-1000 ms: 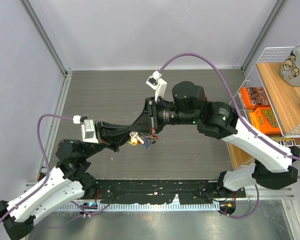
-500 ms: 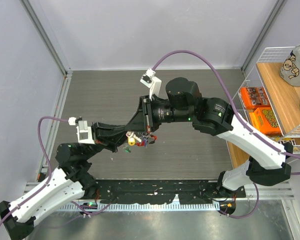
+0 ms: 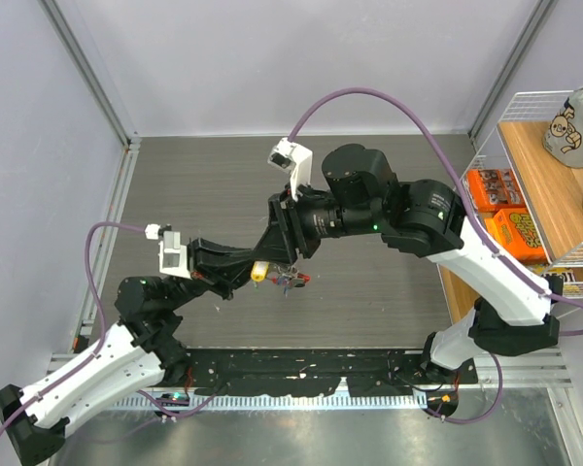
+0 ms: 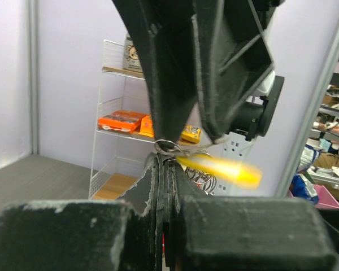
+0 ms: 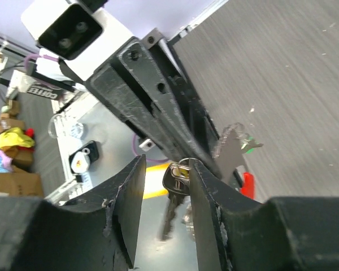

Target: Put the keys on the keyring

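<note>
Left wrist view: the thin metal keyring (image 4: 166, 148) is clamped at the tips of the left claw (image 4: 163, 166), up over the grey surface (image 3: 204, 194). A small silver key (image 5: 174, 176) is seen between the parted jaws of the right claw (image 5: 165, 165).

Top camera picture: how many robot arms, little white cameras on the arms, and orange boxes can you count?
Robot arms: 2 (left arm, right arm)
White wrist cameras: 2
Orange boxes: 2
Total: 6
</note>
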Robot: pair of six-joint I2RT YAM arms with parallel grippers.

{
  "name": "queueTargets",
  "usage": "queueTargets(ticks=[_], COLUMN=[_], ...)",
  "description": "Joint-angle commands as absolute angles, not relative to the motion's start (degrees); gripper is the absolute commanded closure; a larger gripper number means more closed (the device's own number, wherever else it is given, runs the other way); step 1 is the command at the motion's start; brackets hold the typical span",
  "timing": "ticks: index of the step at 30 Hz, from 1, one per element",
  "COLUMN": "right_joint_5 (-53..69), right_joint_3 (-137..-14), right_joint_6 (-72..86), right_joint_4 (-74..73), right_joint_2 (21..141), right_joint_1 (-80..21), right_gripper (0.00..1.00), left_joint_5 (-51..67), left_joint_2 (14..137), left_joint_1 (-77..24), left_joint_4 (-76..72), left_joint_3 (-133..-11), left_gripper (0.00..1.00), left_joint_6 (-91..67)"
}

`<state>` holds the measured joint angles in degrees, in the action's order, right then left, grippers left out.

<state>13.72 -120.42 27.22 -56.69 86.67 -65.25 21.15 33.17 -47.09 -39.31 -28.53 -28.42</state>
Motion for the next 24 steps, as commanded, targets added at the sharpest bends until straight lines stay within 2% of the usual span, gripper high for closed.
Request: queueTargets(ticks=[1, 10, 13, 17, 24], right_joint_5=[8.4, 8.3, 5.5, 5.2, 4.3], right_joint_3=[-124.9, -141.7, -143.4, -136.9, -116.3], right_joint_6=[19.2, 16.7, 16.3, 15.4, 13.3], right_joint_4=[-59.4, -69.4, -70.9, -68.9, -61.0], right_joint_2=[86.4, 94.7, 95.1, 90.1, 76.8], right_joint_1=[-64.7, -66.4, -67.1, -67.4, -68.1], right_gripper=[0.57, 0.57, 0.57, 0.57, 0.57], left_joint_5=[24.6, 23.2, 22.4, 21.5, 19.5], left_joint_2=[33.3, 33.4, 32.8, 32.3, 31.9], left_joint_1=[-48.3, -48.3, -48.3, -48.3, -48.3], left_joint_4=[-44.2, -46.8, -47.3, -47.1, -46.2], left_joint_3=[-28.5, -27.5, -27.2, -27.2, -27.2], left_gripper=[1.0, 1.0, 1.0, 1.0, 1.0], left_joint_6=[-30.2, -31.2, -31.6, -31.6, -30.9])
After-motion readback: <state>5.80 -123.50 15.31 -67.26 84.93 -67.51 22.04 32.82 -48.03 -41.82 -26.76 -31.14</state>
